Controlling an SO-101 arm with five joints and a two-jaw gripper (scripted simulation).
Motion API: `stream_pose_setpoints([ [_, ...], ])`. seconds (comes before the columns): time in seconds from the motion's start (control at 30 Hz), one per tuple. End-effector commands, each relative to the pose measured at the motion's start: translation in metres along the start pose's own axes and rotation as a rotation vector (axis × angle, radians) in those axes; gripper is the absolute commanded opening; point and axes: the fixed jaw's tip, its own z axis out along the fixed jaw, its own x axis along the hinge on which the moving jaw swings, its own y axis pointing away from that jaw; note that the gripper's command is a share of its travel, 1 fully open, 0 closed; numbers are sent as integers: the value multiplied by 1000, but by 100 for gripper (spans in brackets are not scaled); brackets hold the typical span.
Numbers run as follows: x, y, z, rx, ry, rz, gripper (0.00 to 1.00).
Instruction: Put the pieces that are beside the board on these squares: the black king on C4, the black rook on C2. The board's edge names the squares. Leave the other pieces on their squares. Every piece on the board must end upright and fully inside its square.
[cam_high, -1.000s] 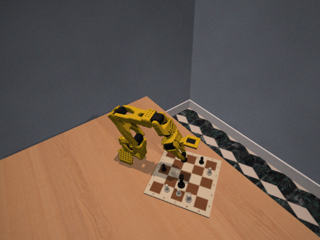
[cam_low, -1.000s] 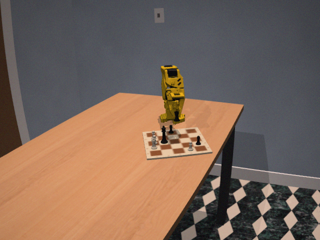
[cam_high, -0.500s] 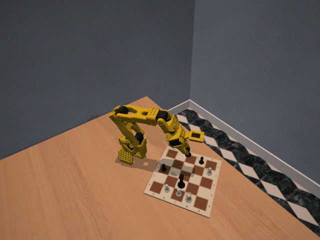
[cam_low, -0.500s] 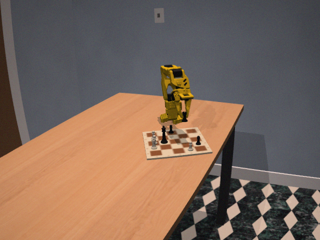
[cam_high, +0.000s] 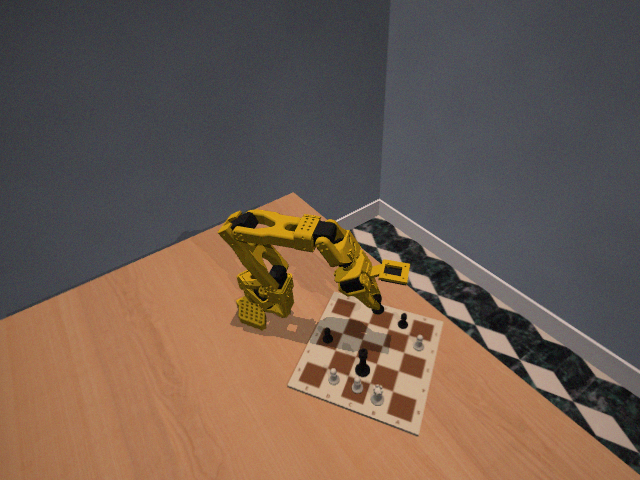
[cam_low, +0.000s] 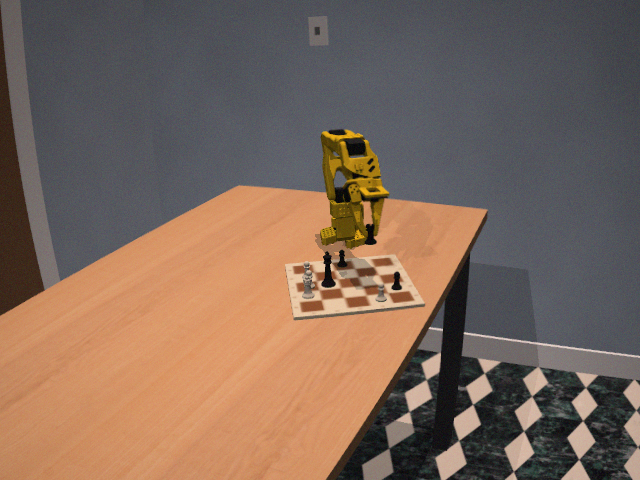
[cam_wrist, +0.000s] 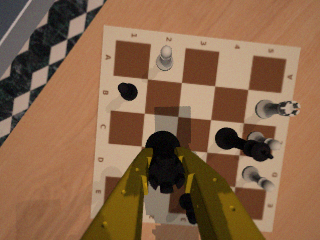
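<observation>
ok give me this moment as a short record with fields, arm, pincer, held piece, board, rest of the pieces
arm: yellow arm bent over the far side of the board
pincer: pincer shut on the black rook
held piece: black rook, carried above the board, not set down
board: chessboard flat on the wooden table
black king: black king upright on the board
other pieces: two black pawns and four white pieces stand on squares
</observation>
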Motion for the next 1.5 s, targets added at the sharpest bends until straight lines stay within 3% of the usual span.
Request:
stream_pose_setpoints([
  [0.0, -1, 1, 1, -4, -4, 4, 0],
  [0.53, 0, 1, 2, -4, -4, 4, 0],
  [0.93, 5, 1, 11, -4, -4, 4, 0],
  [1.47, 20, 2, 37, -4, -4, 4, 0],
])
